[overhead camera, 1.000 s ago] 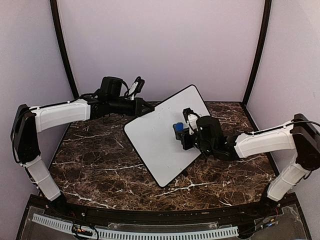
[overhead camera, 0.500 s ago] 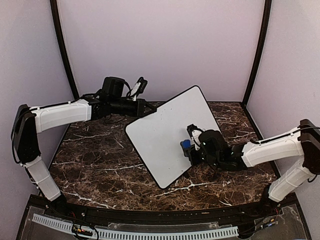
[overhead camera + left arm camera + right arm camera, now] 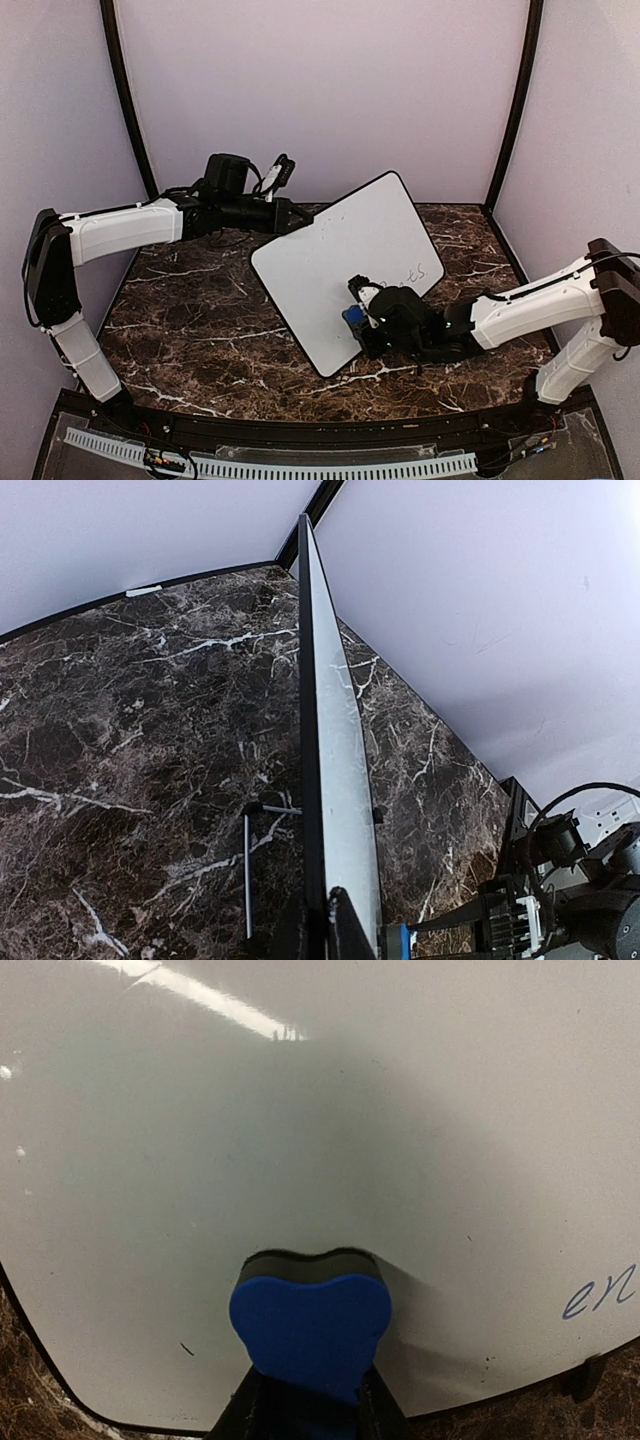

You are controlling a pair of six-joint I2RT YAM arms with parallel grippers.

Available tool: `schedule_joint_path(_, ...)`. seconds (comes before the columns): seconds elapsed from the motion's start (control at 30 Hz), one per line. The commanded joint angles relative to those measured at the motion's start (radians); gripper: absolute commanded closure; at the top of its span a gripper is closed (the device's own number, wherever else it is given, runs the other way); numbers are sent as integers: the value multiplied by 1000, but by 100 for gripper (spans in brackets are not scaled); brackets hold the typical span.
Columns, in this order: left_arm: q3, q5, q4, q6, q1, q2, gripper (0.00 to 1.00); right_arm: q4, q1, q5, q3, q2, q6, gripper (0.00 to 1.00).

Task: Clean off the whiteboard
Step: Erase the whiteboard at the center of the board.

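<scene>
**White board tilted at mid-bench, mostly clean**

White and thin, the whiteboard [image 3: 330, 250] stands tilted over the middle of the marble bench [image 3: 190, 300], top corner toward the far edge. The left gripper [image 3: 291, 219] pinches its far-left edge. The right gripper [image 3: 357, 322], closed on a blue eraser [image 3: 351, 316], presses low on the face. Blue handwriting [image 3: 418, 272] sits by the right edge.

Left wrist: jaws clamp the black frame edge-on. The panel looks light, stiff and slick, and is best held by its frame.

Right wrist: the eraser lies flat against the board. No container shows.

The whiteboard [image 3: 330, 260] leans over the table [image 3: 180, 300], its far-left edge in the left gripper [image 3: 296, 218]; the eraser [image 3: 353, 317] touches its near part.
</scene>
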Motion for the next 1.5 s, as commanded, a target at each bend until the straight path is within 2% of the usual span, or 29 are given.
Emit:
schedule_joint_path(0.0, -27, 21, -125, 94, -38, 33, 100, -53, -19, 75, 36, 32, 38, 76)
schedule_joint_path(0.47, -25, 24, -127, 93, -38, 20, 100, -113, -218, 70, 19, 16, 111, 74)
schedule_joint_path(0.73, -25, 27, -125, 90, -39, 15, 100, -111, -281, 90, -8, 15, 155, 74)
schedule_joint_path(0.93, -26, 14, -125, 86, -38, 11, 100, -53, -243, 56, -45, -16, 144, 74)
schedule_joint_path(1.23, -28, 13, -124, 78, -38, 16, 100, 16, -94, 134, -45, 14, 142, 74)
schedule_joint_path(1.47, -28, 16, -122, 79, -39, 22, 100, -51, -148, 206, -3, 42, 161, 74)
